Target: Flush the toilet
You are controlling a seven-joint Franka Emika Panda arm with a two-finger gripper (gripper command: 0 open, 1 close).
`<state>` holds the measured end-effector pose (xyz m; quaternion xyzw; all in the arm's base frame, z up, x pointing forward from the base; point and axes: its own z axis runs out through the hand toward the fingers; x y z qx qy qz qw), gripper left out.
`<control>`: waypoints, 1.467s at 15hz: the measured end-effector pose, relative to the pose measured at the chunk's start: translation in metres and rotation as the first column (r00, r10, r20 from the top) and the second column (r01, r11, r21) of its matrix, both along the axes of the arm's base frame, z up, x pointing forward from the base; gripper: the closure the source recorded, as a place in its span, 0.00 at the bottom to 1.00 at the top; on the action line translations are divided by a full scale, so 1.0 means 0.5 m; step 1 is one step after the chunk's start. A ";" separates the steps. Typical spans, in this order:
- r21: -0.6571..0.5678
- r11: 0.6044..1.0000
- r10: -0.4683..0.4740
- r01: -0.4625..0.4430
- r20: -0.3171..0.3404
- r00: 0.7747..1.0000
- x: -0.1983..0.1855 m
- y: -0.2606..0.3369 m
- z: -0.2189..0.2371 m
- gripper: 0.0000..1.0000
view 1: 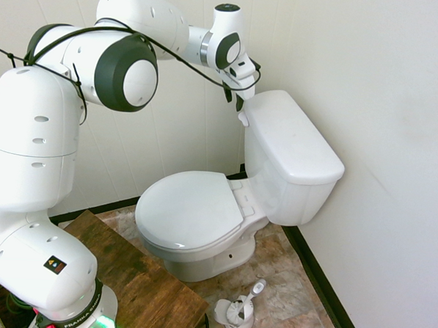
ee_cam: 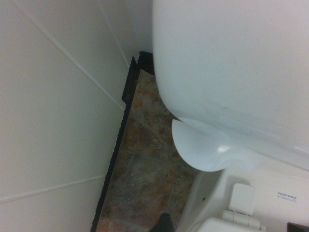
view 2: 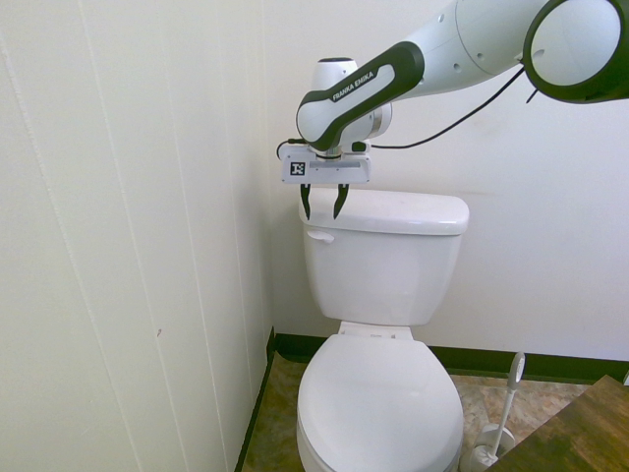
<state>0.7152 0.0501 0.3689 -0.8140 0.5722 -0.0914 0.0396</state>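
Plainly, the toilet [view 2: 388, 258] is glossy white, 1 lid closed.

White brush [view 2: 509, 393] in its holder [view 2: 482, 457] beside a brown wooden tabletop [view 1: 132, 277].

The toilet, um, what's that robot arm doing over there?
The robot arm looks about to flush the toilet. Its gripper, fingers apart and holding nothing, hovers by the tank, near the small white flush lever. The oval seat lid is down.
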 end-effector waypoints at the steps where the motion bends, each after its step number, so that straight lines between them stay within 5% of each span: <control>1: 0.001 1.000 -0.009 0.009 0.001 1.000 0.005 -0.011 -0.003 1.00; 22: 0.058 0.998 -0.033 0.031 0.038 0.999 0.071 -0.036 -0.098 1.00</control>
